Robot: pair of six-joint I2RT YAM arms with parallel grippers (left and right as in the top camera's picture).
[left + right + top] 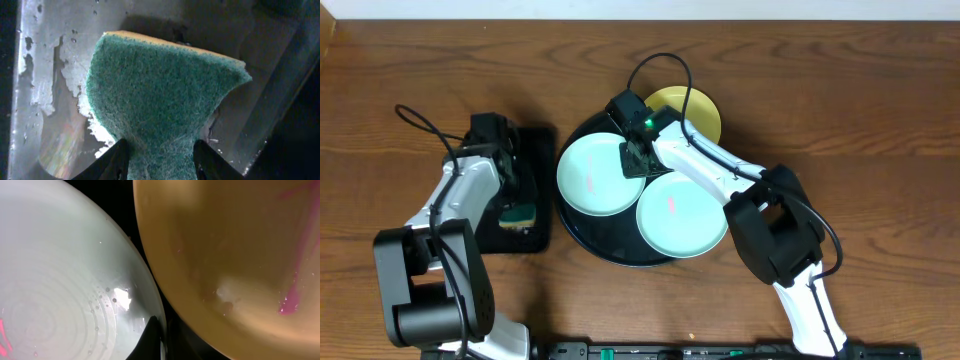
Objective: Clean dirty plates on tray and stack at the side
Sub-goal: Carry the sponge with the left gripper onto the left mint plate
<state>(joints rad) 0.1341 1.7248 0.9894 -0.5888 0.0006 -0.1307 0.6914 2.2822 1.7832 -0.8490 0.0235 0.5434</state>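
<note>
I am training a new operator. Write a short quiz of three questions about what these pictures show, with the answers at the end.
1. True or false: the left gripper holds a green sponge.
2. Which gripper is above the round black tray? A) the left B) the right C) neither
3. Fill in the missing word: in the right wrist view, the pink streak lies on the ____ plate.

Key
1. True.
2. B, the right gripper.
3. Yellow: it is on the yellow plate.
</note>
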